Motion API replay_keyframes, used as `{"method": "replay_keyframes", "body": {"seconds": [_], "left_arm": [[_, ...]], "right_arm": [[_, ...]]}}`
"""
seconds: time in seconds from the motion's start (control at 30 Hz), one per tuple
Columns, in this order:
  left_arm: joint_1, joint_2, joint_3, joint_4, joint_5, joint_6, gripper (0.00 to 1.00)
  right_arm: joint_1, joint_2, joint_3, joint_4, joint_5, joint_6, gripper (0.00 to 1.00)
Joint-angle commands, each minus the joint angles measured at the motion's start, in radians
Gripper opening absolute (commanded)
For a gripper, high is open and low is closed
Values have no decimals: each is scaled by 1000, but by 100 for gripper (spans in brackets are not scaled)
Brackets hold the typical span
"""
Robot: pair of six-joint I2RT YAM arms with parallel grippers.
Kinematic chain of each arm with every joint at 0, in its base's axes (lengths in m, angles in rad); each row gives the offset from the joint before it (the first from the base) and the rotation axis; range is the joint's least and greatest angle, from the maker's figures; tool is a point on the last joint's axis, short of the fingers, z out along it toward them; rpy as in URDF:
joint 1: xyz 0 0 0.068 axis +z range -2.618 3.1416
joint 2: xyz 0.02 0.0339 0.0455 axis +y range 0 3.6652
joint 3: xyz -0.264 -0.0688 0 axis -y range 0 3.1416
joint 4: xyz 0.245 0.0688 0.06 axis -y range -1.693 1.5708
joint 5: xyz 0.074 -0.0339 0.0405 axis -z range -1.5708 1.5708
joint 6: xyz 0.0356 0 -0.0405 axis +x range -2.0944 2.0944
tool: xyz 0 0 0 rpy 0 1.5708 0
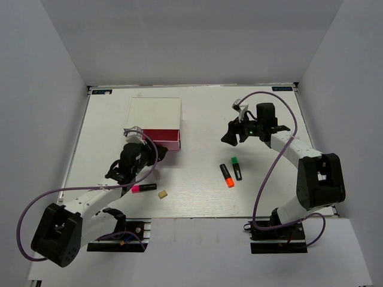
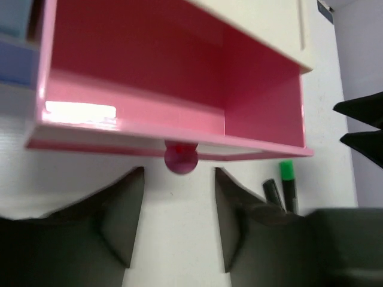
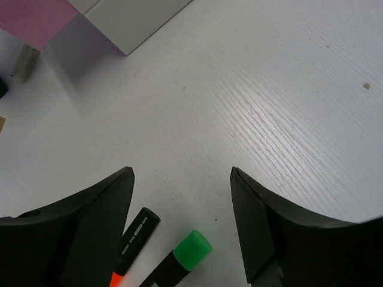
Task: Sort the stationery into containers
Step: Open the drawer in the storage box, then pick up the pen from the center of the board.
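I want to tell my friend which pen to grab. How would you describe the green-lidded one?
Find the square white-topped drawer box with its pink drawer pulled open. To its right, two short black highlighters lie side by side. Pick the green-capped highlighter, the one on the right; its neighbour is the orange-capped highlighter.

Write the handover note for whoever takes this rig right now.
Claws: left claw open, empty, facing the knob of the pink drawer, not touching it; right claw open, empty, above the table by the green highlighter and orange highlighter.
The pink drawer is pulled open; no stationery visible inside.
The pink highlighter and tan eraser lie near the left arm.
Done: drawer opened. Left: sort all the items.
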Motion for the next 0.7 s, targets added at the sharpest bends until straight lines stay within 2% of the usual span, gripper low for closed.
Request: {"method": "replay_keyframes", "body": {"seconds": [0.0,0.1,0.13,0.33,0.43,0.47,0.53,0.57,0.67], "left_arm": [[-6,-13,-11,-69,43,12,65],[-6,-22,7,-92,43,33,74],[-6,-22,7,-105,43,33,78],[-6,-123,49,-213,54,73,81],[-6,-180,70,-320,54,85,81],[-6,-226,70,-352,54,85,78],[-6,-277,70,-444,43,59,75],[-6,-304,70,-472,25,41,69],[-6,-410,49,-585,-30,-60,66]], "right_arm": [[4,-2,20,-45,9,-34,72],[4,-4,25,-74,46,-47,81],[3,-5,26,-80,54,-51,90],[1,-25,26,-163,115,-77,90],[1,-33,37,-251,170,-81,77],[4,-31,40,-275,213,-84,67],[4,-33,45,-348,262,-87,53],[3,-33,43,-362,278,-90,46],[6,-48,26,-413,353,-81,44]]}}
